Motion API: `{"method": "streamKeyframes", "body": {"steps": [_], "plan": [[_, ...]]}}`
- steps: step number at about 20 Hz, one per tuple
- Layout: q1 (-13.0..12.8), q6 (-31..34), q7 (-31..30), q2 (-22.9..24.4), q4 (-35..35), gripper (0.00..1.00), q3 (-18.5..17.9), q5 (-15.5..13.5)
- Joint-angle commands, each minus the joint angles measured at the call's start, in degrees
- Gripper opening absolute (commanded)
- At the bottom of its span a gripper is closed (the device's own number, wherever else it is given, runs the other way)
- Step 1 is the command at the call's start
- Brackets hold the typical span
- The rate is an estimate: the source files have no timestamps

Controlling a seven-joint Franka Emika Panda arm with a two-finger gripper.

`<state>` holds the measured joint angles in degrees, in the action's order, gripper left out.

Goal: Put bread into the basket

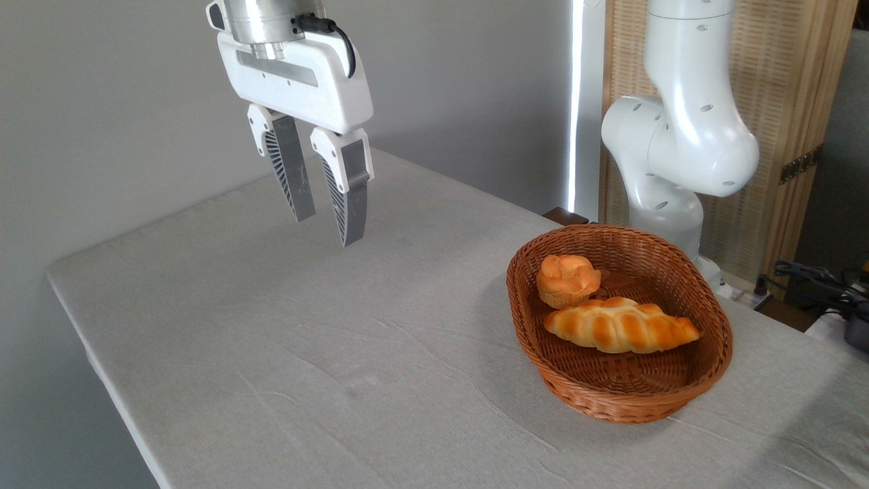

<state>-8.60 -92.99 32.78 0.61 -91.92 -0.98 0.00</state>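
Two breads: both lie inside the basket [706, 299]
Bread [621, 325]: long braided loaf, glossy golden-orange, tapered ends, beside a round bun [567, 279]
Gripper [328, 227]: fingers fully open, empty, above the table [285, 353]

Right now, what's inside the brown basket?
Inside the basket lie two breads: the long braided bread and, touching it behind, a small round bun. The woven floor beneath them is covered, so nothing under them can be seen. The pincer hangs empty, far left.
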Motion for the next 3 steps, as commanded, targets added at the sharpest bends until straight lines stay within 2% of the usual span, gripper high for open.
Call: {"method": "streamKeyframes", "body": {"steps": [1,3], "plan": [[2.18,-0.26,-0.52,0.0,0.34,1.0,0.72,-0.18],[2.18,-0.26,-0.52,0.0,0.34,1.0,0.72,-0.18]]}}
